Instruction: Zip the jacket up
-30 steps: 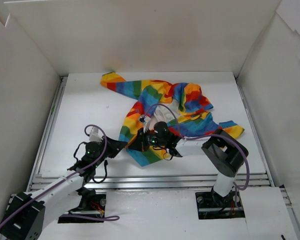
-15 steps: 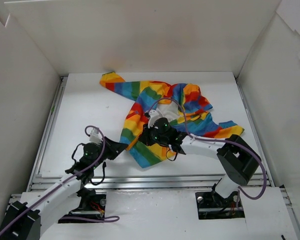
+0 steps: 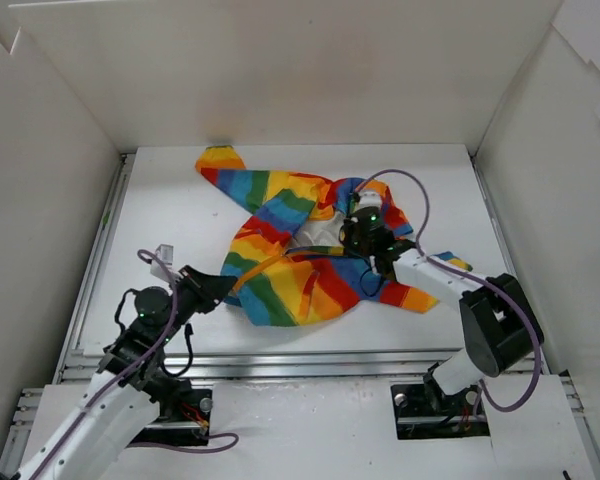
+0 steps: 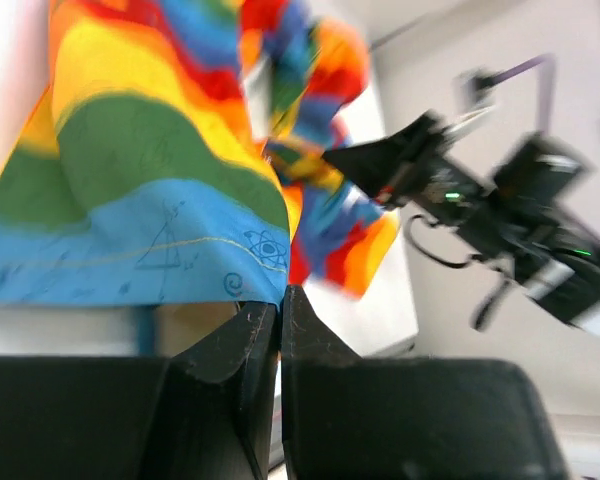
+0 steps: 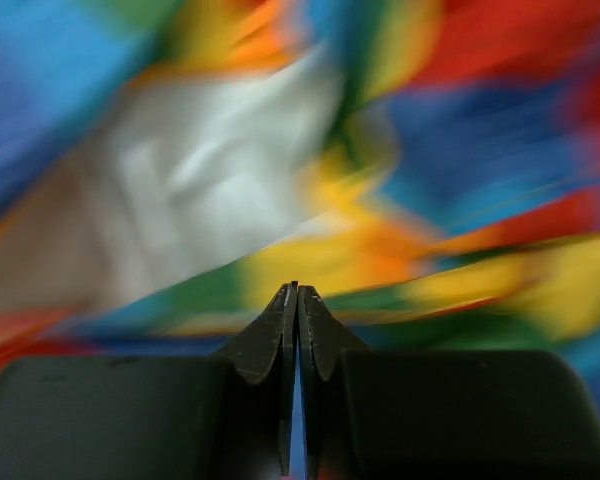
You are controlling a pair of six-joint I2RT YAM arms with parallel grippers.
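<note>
The rainbow-striped jacket (image 3: pixel 290 275) lies crumpled in the middle of the table, with its white lining (image 3: pixel 320 232) showing near the centre. My left gripper (image 3: pixel 223 290) is shut on the jacket's blue bottom edge at its near left corner; the left wrist view shows that hem (image 4: pixel 230 270) pinched at the closed tips of the gripper (image 4: pixel 279 298). My right gripper (image 3: pixel 357 236) is shut but empty, above the jacket. The right wrist view is motion-blurred: the gripper (image 5: pixel 297 292) is closed above striped cloth and white lining (image 5: pixel 200 170). The zipper is not discernible.
White walls (image 3: pixel 40 200) enclose the table on three sides. A sleeve reaches to the back left (image 3: pixel 220 160) and another lies to the right (image 3: pixel 420 298). A metal rail (image 3: pixel 300 350) runs along the near edge. The right arm (image 4: pixel 510 215) shows in the left wrist view.
My right gripper has moved back and to the right. My left gripper has risen and moved slightly left. The jacket is now spread wider between them.
</note>
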